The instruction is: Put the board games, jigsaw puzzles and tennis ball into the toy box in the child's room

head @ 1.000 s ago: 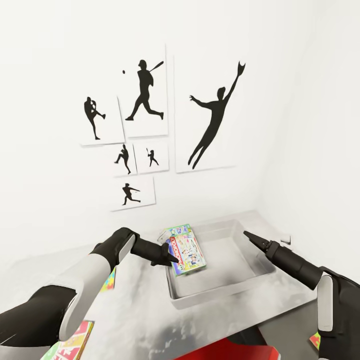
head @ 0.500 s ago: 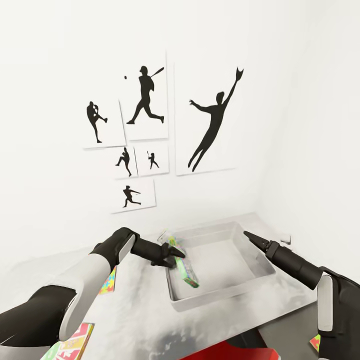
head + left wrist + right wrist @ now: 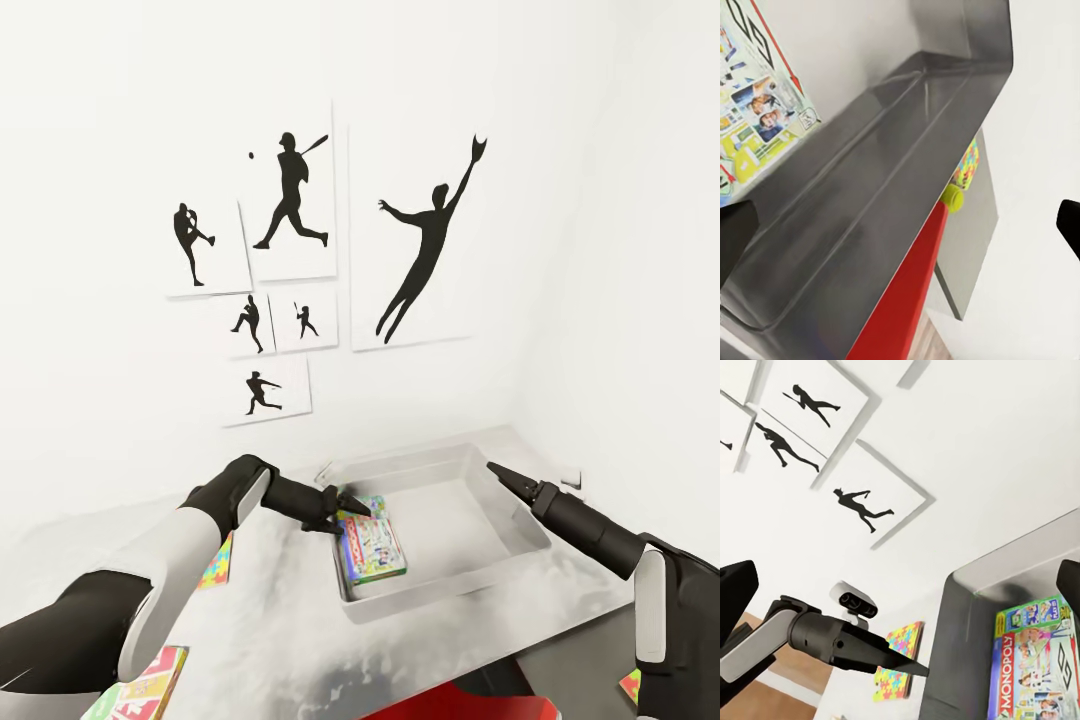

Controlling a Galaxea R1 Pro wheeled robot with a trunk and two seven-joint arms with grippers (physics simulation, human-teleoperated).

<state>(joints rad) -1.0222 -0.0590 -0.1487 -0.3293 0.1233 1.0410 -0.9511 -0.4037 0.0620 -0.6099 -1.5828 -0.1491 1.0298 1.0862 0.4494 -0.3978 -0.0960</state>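
The green-white Monopoly board game box (image 3: 371, 548) lies flat inside the wide light-grey toy box (image 3: 500, 565) near the grey surface's (image 3: 280, 620) far right corner, beside the parted, empty left tool (image 3: 340, 512), which should best lift clear before fetching a jigsaw.

Green-white Monopoly box (image 3: 372, 548), light-grey toy box (image 3: 480, 560).

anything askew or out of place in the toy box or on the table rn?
Nothing stands out. The Monopoly game lies flat inside the toy box, near its left wall, below the left gripper. A jigsaw puzzle lies flat on the table.
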